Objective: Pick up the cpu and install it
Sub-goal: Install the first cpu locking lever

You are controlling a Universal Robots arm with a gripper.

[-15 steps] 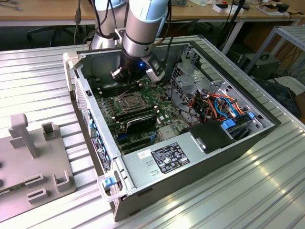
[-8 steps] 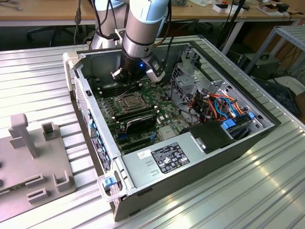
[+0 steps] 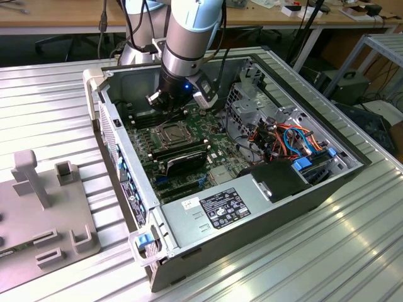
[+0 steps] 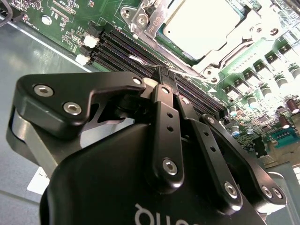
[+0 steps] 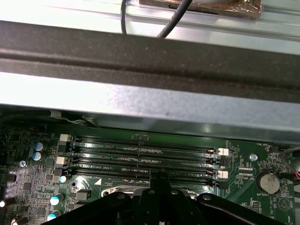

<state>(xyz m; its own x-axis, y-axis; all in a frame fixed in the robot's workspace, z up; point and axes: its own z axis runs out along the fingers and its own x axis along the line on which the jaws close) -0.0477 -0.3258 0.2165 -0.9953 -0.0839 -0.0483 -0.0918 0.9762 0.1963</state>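
— What's out there, biggest thing first?

— The ribbed metal tabletop (image 3: 352,214), and on it an open computer case (image 3: 189,251) lying on its side. Beside it, at the exterior view's left, sits a grey fixture plate (image 3: 38,214) with upright blocks.

— And inside the case?

— A green motherboard (image 3: 214,154) fills the floor of it. The power supply (image 3: 220,207) lies along the near wall, and a bundle of orange and blue cables (image 3: 296,141) sits toward the exterior view's right.

— Where's the arm?

— The robot arm (image 3: 189,38) reaches down into the case from the far side. Its gripper (image 4: 165,77) hangs low over the board, just past the row of black memory slots (image 5: 140,159), beside the socket (image 3: 170,133).

— Open or closed?

— Pinched narrow. In the second wrist view the two black fingers (image 4: 164,122) meet at the tips, with nothing I can make out between them except perhaps a thin wire-like latch lever (image 4: 140,61) right at the tips; whether they touch it I can't tell.

— And the cpu?

— The cpu (image 4: 204,26) sits flat inside the socket frame, its pale metal top facing up, near the fingertips but apart from them.
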